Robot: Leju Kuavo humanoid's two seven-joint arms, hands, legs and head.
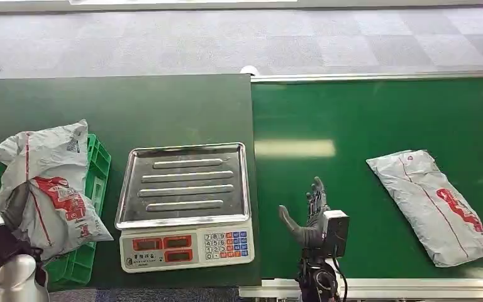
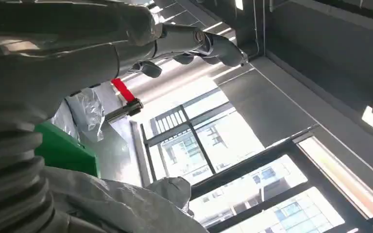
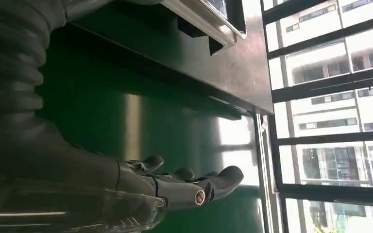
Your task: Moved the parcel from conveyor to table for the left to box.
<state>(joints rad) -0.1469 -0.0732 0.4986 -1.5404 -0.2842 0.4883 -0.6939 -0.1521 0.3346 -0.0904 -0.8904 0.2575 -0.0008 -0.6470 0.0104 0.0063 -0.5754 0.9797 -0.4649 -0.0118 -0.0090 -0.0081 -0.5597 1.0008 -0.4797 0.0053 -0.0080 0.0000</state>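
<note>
right hand [image 1: 312, 217] hovers empty, well left of parcel [image 1: 433, 204].

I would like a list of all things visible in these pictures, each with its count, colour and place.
parcel on belt: one, grey with red print, lying on the green conveyor to the right of the right hand.
parcel at crate: one, grey with red print, over the crate at the left hand.
crate: one, green, left part of the table.
scale: one, silver tray with white keypad base, on the table beside the conveyor.
table: one, dark green, left half.
conveyor: one, bright green, right half.
left hand: one, grey, at the crate parcel; grip unclear.
right hand: one, dark grey, open over the conveyor, holding nothing.
</note>
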